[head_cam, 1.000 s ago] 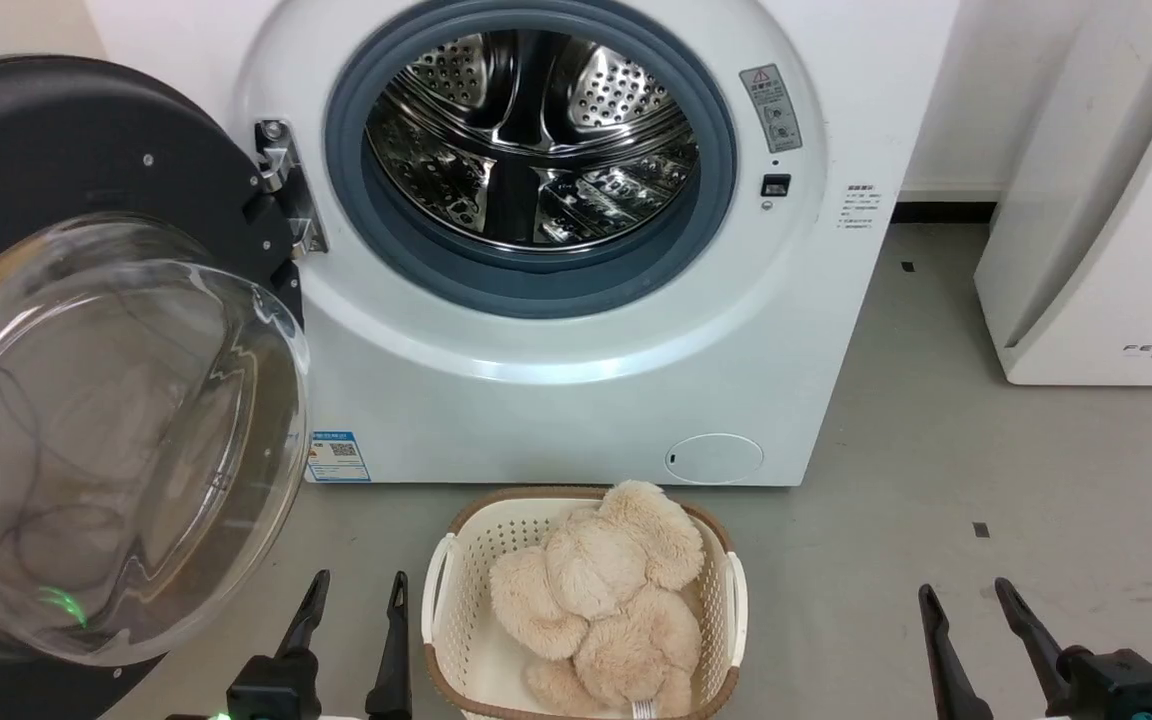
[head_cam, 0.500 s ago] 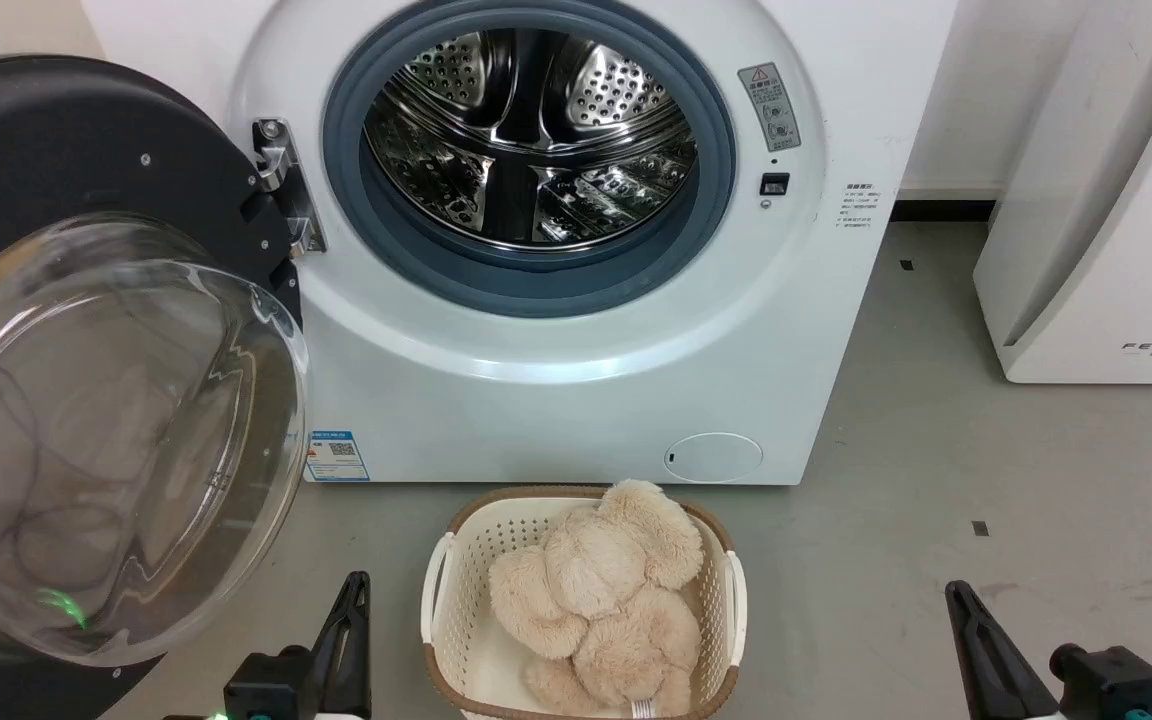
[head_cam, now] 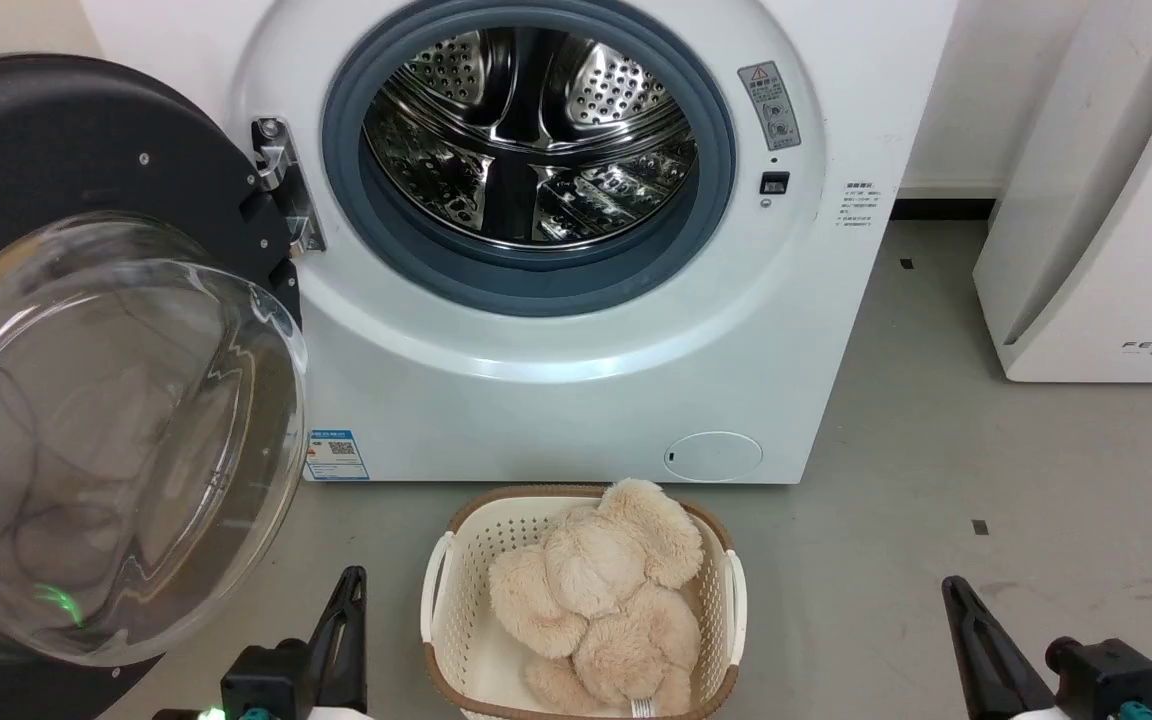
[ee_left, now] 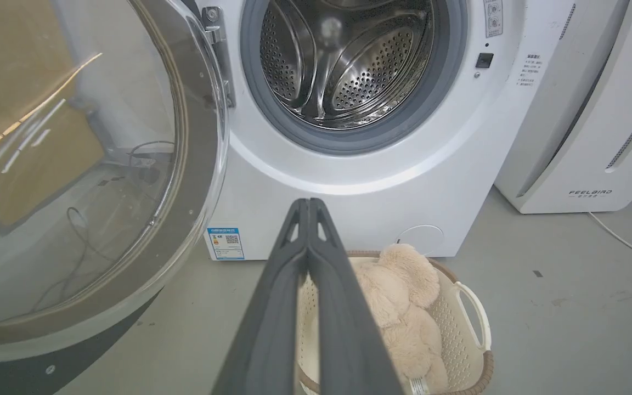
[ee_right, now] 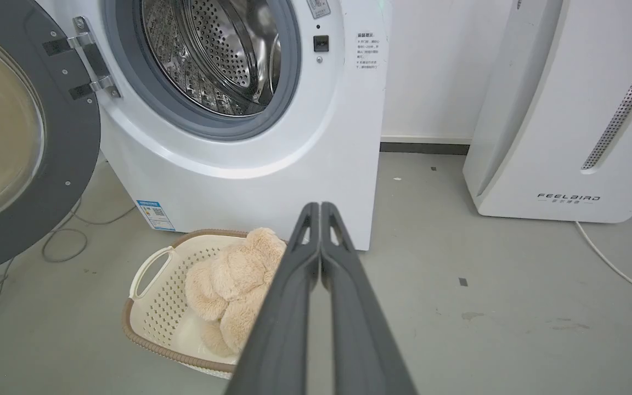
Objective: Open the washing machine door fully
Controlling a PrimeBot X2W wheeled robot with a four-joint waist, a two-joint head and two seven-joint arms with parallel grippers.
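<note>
Both pinched shut, tip against tip, holding nothing: left gripper [head_cam: 350, 575], right gripper [head_cam: 950, 583]. Up and left of the left gripper, apart from it: door [head_cam: 56, 130], swung wide on its hinge, glass bowl facing out. Ahead, between the grippers: open drum [head_cam: 526, 140]. Just right of the left gripper, well left of the right one: basket [head_cam: 441, 570] with plush toy [head_cam: 596, 590].

The right gripper [ee_right: 320, 208] has its two dark fingers pressed together, holding nothing. Beyond them the washing machine door [ee_right: 69, 159] stands swung open, left of the steel drum [ee_right: 212, 55]. A plush toy [ee_right: 233, 280] lies in a white basket [ee_right: 151, 312] on the floor.
</note>
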